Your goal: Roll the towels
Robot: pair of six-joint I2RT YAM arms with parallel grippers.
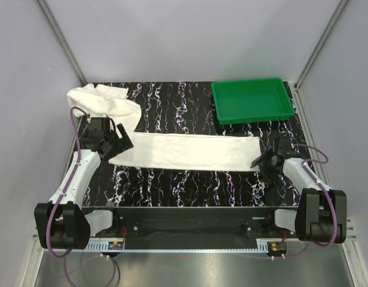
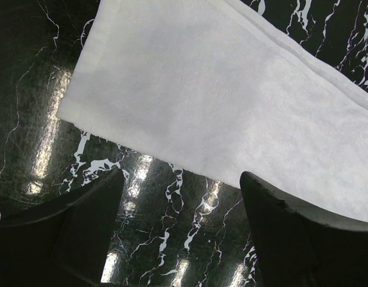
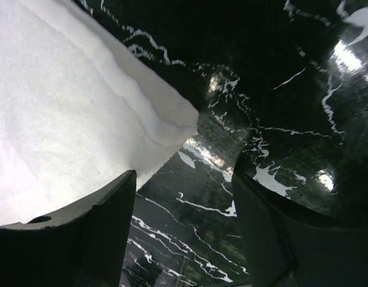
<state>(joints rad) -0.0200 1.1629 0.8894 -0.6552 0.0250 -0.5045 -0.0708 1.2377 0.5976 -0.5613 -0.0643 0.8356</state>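
Squareness matters: left gripper (image 1: 120, 143) and right gripper (image 1: 259, 161) gape empty at the mid-frame long towel's (image 1: 184, 152) ends. Pinch each end evenly, then roll straight.

Soft matt terry-cloth towels (image 1: 184, 152), glossy black marbled table (image 1: 172, 185), smooth shiny green plastic tray (image 1: 250, 98)

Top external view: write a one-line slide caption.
Open left hand and right hand flank a flat long white terry-cloth towel; bunched white towel and green plastic tray lie behind.

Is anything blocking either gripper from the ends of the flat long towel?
Nothing visible. The left gripper and right gripper hang open at either end of the long towel, with the towel itself between.
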